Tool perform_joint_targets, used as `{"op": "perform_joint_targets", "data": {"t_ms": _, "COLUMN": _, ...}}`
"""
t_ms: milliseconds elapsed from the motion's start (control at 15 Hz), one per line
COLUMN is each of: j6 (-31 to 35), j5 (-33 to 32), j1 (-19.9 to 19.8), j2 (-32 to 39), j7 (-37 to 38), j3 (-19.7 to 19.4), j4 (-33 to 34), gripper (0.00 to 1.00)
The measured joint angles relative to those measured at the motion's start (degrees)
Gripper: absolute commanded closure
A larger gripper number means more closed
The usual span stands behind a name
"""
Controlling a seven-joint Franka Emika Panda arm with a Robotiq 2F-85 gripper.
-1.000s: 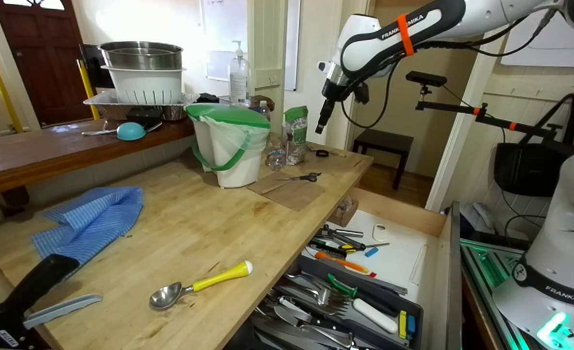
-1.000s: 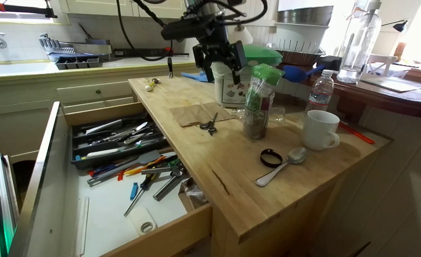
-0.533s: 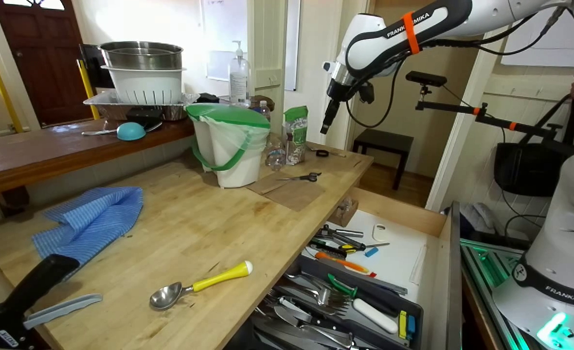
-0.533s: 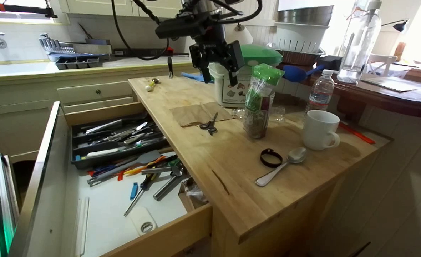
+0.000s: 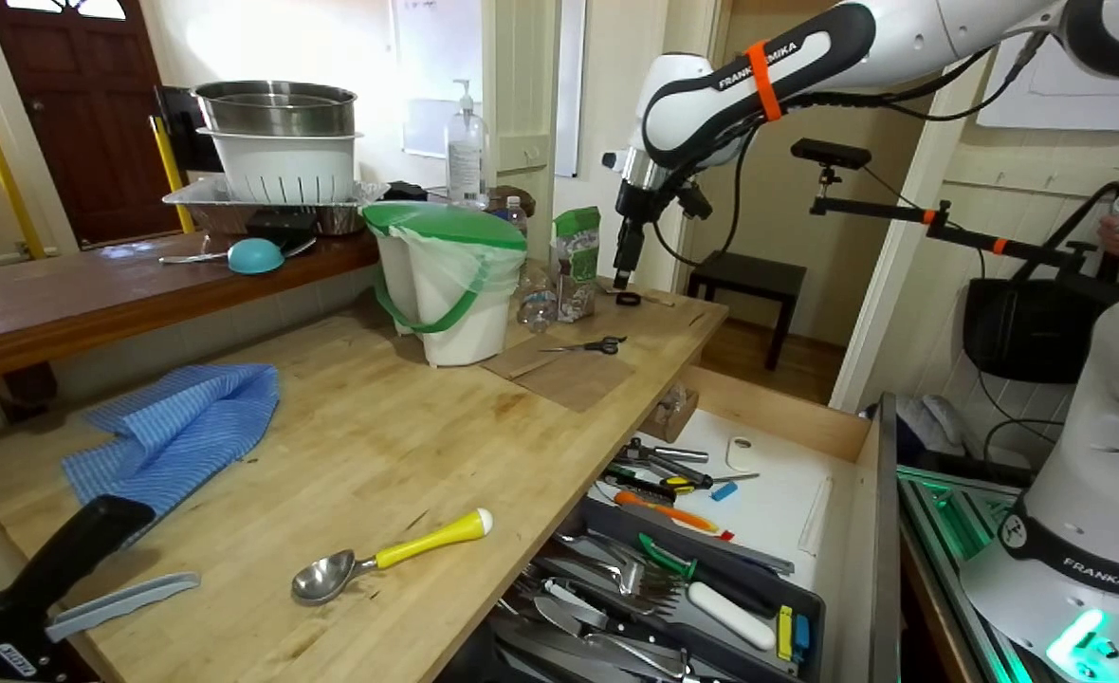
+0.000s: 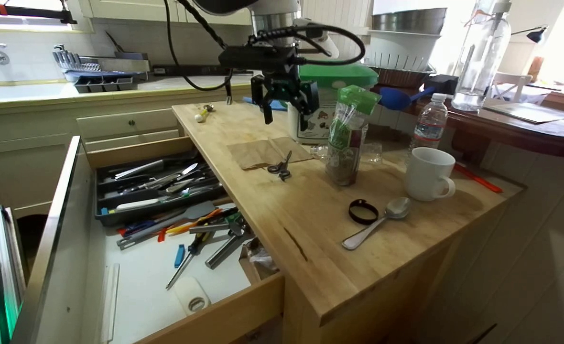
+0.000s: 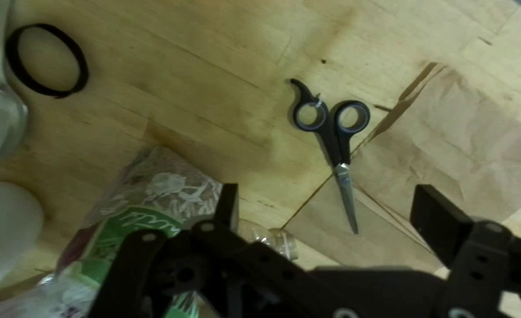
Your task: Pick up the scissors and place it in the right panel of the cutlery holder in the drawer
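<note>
The dark-handled scissors (image 7: 337,152) lie flat, handles on bare wood and blades on brown paper. They also show in both exterior views (image 5: 597,346) (image 6: 282,167). My gripper (image 7: 327,196) is open and empty, in the air above the counter; the blades show between its fingers in the wrist view. It shows in both exterior views (image 5: 621,275) (image 6: 286,120). The dark grey cutlery holder (image 6: 119,218) sits in the open wooden drawer (image 6: 215,313), crowded with utensils. Its outer compartment beside the loose tools holds a white-handled tool (image 6: 136,204); I take this as the right panel.
A green-lidded bucket (image 5: 446,285) and a green-topped bag (image 6: 346,138) stand close to the scissors. A plastic bottle neck (image 7: 285,243) lies by the left finger. A black ring (image 6: 362,211), spoon (image 6: 377,224) and white mug (image 6: 428,173) stand towards the counter's end.
My gripper has lowered towards the counter, after a slight shift towards the drawer side, and has moved a little back towards the bucket. It stays open. The scissors have not moved.
</note>
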Motion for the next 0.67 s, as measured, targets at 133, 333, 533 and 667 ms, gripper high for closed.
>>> {"op": "perform_joint_targets", "data": {"t_ms": 133, "j6": -2.8, "j5": 0.4, "j1": -0.1, "j2": 3.3, "j7": -2.2, "j3": 0.5, "j4": 2.8, "gripper": 0.00}}
{"op": "perform_joint_targets", "data": {"t_ms": 333, "j6": -5.9, "j5": -1.3, "j1": -0.5, "j2": 7.2, "j7": -3.9, "j3": 0.5, "j4": 6.2, "gripper": 0.00}}
{"op": "perform_joint_targets", "data": {"t_ms": 533, "j6": -6.7, "j5": -6.1, "j1": -0.2, "j2": 11.1, "j7": -2.6, "j3": 0.6, "j4": 9.4, "gripper": 0.00}}
{"op": "perform_joint_targets", "data": {"t_ms": 667, "j6": -6.7, "j5": -9.5, "j1": 0.7, "j2": 13.3, "j7": -0.4, "j3": 0.8, "j4": 11.0, "gripper": 0.00}}
